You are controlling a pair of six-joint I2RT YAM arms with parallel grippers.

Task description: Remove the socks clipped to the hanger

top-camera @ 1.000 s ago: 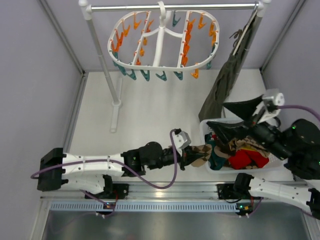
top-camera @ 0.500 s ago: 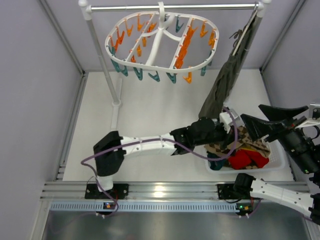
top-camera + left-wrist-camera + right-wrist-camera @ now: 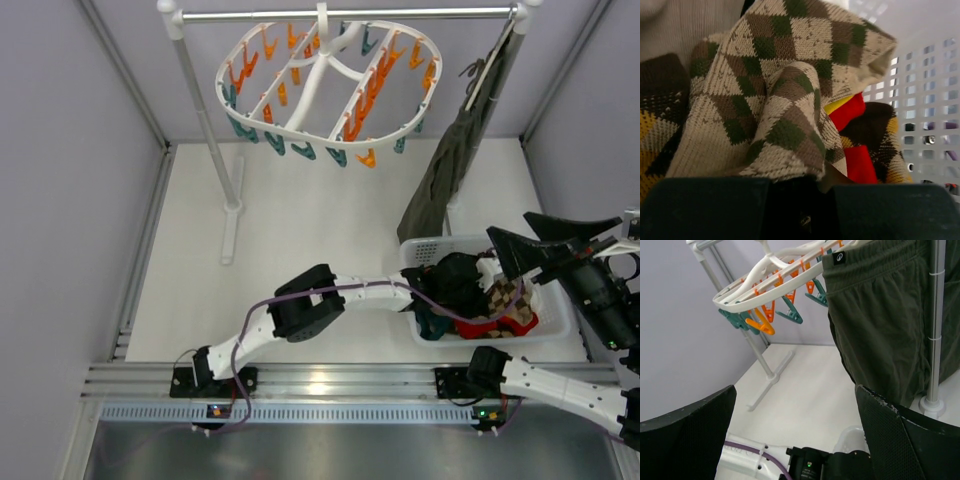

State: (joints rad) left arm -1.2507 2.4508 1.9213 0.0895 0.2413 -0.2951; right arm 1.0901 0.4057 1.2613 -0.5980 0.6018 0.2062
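In the white basket (image 3: 925,90), the left gripper (image 3: 802,189) pinches a fold of the argyle sock (image 3: 785,100), seemingly light, limp knit best taken where it bunches, while the right gripper (image 3: 795,410) hangs wide open and empty.

In the left wrist view the sock (image 3: 785,100) is draping over the clothes beyond the left gripper (image 3: 801,207). Its dark, blurred fingers are giving you no sight of their tips or of any grip. From above, that gripper is lying buried among the clothes in the basket (image 3: 428,243) at the counter's near right corner. In the right wrist view the top edge is cutting off the hanger (image 3: 735,294), and the garment (image 3: 880,320) is hiding its right end.
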